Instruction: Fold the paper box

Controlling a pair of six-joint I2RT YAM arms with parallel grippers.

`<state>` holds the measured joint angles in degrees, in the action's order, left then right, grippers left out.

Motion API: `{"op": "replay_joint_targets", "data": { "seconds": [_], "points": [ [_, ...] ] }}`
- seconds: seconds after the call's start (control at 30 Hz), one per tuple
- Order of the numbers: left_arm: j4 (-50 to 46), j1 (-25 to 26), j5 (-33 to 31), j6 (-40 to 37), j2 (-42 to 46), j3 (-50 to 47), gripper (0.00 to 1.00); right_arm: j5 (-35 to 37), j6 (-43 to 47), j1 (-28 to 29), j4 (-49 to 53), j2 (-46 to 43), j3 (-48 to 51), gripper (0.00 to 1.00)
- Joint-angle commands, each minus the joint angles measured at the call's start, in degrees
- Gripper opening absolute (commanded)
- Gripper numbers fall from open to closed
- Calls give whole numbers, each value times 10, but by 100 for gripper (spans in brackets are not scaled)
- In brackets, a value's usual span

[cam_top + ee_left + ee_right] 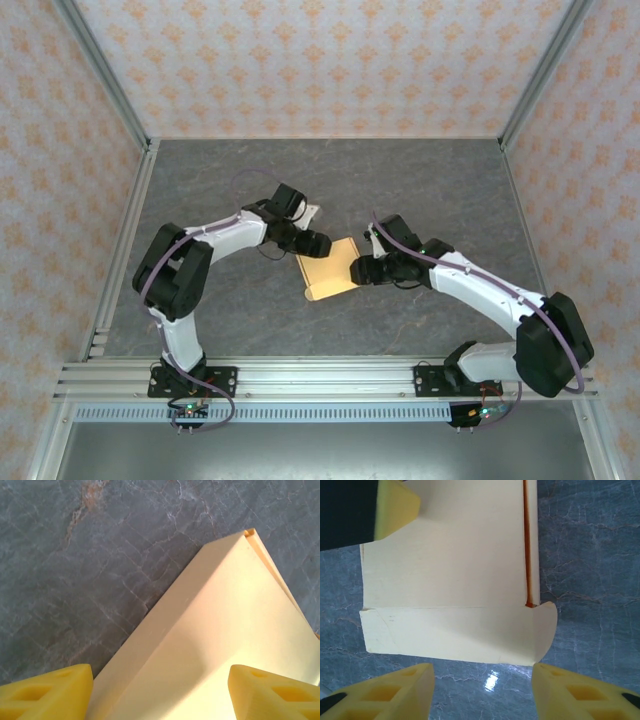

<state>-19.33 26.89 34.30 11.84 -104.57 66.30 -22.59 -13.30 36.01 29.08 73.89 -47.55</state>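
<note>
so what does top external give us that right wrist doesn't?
Top external adds the layout: both arms, the left gripper at the paper box's far-left corner and the right gripper at its right edge. Right wrist adds detail: an end flap with one rounded corner and an orange slit along a seam. Shared: the box lying on the grey table.

overhead view from the near edge, two close downward wrist views, the paper box [330,268] in all

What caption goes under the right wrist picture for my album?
Open right gripper faces the end flap of the paper box on the table.
</note>
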Motion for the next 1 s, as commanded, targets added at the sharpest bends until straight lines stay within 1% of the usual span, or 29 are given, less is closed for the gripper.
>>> {"op": "replay_joint_targets", "data": {
  "seconds": [0.0, 0.17, 0.27, 0.37, 0.53, 0.63, 0.77, 0.87, 0.97],
  "points": [
    [28, 0, 7, 14, 23, -21, 74, -13, -15, 10, -3, 6, 11, 54],
    [32, -1, 14, 8, 33, -37, 75, -52, -33, 20, -14, 9, 27, 54],
    [43, 0, 18, 13, 45, -57, 75, -74, -55, 24, -40, 11, 50, 54],
    [66, 0, 36, 28, 60, -83, 75, -88, -73, 24, -72, 11, 62, 54],
    [98, 1, 44, 51, 93, -133, 75, -100, -95, 24, -101, 17, 67, 53],
    [106, 0, 48, 56, 107, -156, 77, -90, -110, 23, -103, 21, 75, 52],
    [100, 1, 52, 47, 114, -167, 78, -85, -139, 15, -128, 14, 104, 52],
    [86, 1, 40, 38, 117, -165, 78, -96, -156, 9, -157, 14, 122, 50],
    [83, 1, 44, 35, 119, -168, 78, -112, -164, -6, -185, 14, 131, 48]
  ]
}}
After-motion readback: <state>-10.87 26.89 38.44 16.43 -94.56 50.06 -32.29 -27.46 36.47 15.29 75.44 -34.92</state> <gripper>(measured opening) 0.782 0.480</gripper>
